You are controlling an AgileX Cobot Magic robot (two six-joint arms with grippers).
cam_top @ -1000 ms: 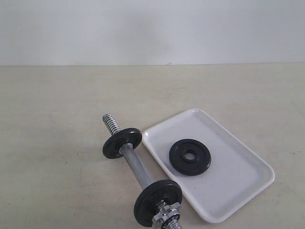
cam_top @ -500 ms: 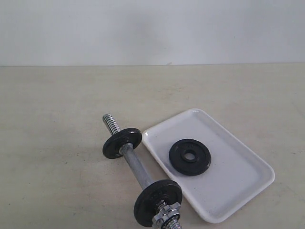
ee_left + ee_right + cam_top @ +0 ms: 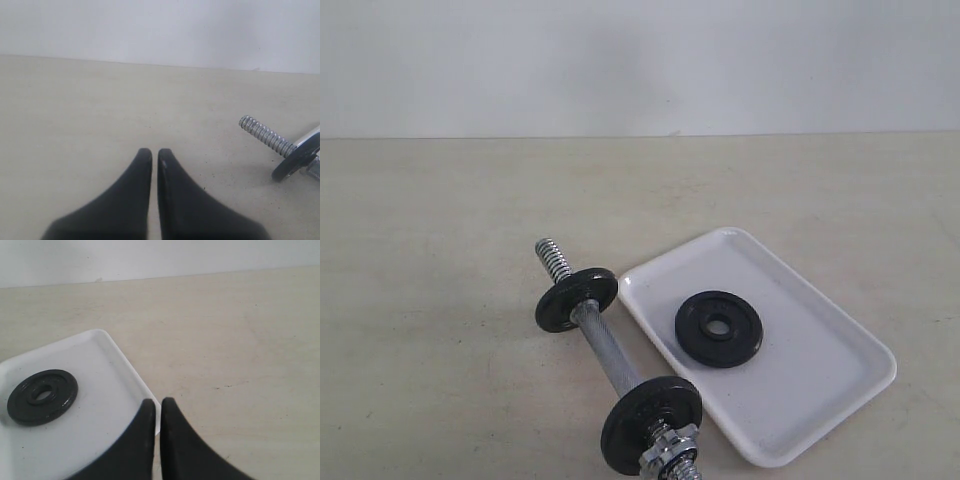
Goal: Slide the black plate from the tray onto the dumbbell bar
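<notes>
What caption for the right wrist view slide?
Shut right gripper near the rim of the white rectangular tray, flat round black plate lying inside.

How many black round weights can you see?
3. The black plate lies flat in the tray. Two more sit on the dumbbell bar: the far disc by its bare threaded end, the near disc against the chrome nut. None seems hidden.

Two black grippers are showing, one in each wrist view.
The left gripper (image 3: 154, 152) and right gripper (image 3: 157, 402) are each showing a pair of smooth, matte black fingers (image 3: 125, 200), flaring wide at the base and curving inward to narrow, rounded tips.
</notes>
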